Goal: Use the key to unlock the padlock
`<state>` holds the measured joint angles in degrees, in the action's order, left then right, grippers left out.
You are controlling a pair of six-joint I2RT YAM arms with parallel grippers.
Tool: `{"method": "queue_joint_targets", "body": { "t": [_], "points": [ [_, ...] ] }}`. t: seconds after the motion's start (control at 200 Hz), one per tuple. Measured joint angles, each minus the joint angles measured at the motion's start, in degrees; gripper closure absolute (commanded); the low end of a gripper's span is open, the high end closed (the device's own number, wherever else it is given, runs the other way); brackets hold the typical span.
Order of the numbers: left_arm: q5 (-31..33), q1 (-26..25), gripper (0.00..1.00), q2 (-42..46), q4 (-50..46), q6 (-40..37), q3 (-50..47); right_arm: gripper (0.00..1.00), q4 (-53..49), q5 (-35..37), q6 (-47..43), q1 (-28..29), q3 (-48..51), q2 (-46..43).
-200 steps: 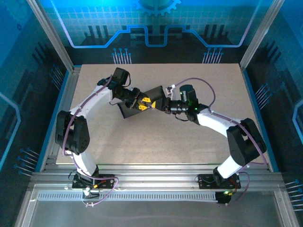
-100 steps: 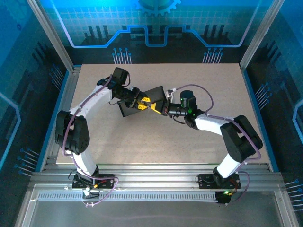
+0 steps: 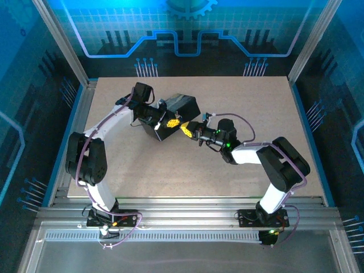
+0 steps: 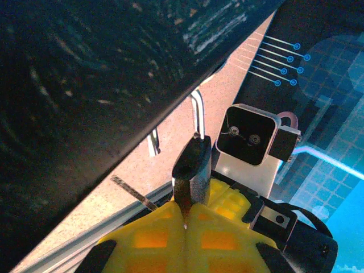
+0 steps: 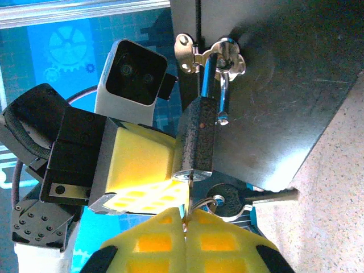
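Observation:
A dark padlock (image 5: 196, 136) hangs by its silver shackle (image 5: 211, 79) from the hasp (image 5: 210, 54) of a black box (image 3: 177, 109). My left gripper (image 4: 186, 207) is shut beside the padlock body (image 4: 192, 168), its yellow pads close together. My right gripper (image 5: 186, 220) is shut on the key (image 5: 190, 187), whose blade goes up into the bottom of the lock. A spare key (image 5: 227, 199) dangles from the ring beside it. From above, the left gripper (image 3: 169, 121) and right gripper (image 3: 187, 130) meet at the box's front.
The box stands tilted on the tan table (image 3: 170, 170) left of centre, with the lock at its near right face. Both forearms converge there. The metal frame rail (image 3: 182, 202) runs along the near edge, and blue walls surround the table.
The black box has tipped up and shifted toward the back. My right gripper has turned but hardly moved from its place, while the left gripper stays beside the lock.

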<state>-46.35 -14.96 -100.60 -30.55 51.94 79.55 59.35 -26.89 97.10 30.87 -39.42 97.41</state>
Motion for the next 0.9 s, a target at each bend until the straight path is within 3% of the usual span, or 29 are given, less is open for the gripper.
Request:
{"method": "queue_joint_targets", "body": {
  "t": [0.095,0.205,0.34,0.635,0.72,0.9],
  "points": [
    [-0.02,0.20,1.00,0.00,-0.02,-0.50,0.00,1.00,-1.55,0.20,-0.52,-0.31,0.00,-0.57],
    [-0.83,0.76,0.86,0.04,0.02,-1.22,0.02,0.99,-3.19,-0.33,-1.46,-2.05,0.42,-0.63],
    [-1.05,1.84,0.81,0.13,-0.28,-1.64,0.02,0.99,-5.49,-0.48,-3.06,-4.68,1.57,0.09],
    [2.73,3.04,0.77,0.98,-5.20,-5.44,1.60,0.97,-2.64,-3.17,-6.10,-6.19,3.23,8.57],
    [5.09,3.15,0.75,0.98,-7.34,-7.06,2.43,0.92,-2.03,-3.65,-7.67,-7.67,5.46,10.86],
    [11.82,3.19,0.74,0.33,-12.68,-10.73,5.55,0.71,-1.86,-6.38,-12.15,-11.67,7.17,14.51]
  ]
}}
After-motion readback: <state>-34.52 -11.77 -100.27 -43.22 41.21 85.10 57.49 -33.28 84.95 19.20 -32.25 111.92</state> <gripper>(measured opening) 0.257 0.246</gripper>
